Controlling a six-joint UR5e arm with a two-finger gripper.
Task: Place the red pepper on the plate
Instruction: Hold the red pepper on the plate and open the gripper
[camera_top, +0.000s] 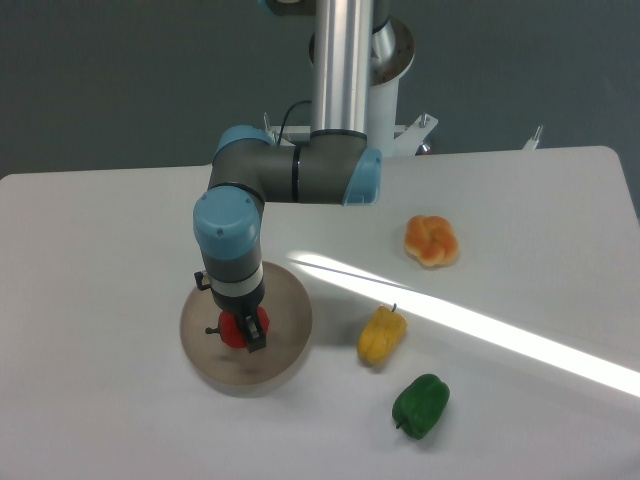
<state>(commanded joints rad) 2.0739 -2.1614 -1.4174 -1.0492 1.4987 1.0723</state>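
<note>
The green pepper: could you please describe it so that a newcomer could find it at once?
Start at the round plate under the arm, then look right, past the yellow pepper. The green pepper lies beyond it, nearest the table's front edge. It is the only dark green thing there.

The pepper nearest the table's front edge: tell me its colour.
Green. The green pepper shows plainly in the fixed camera view, in front of the yellow pepper.
</note>
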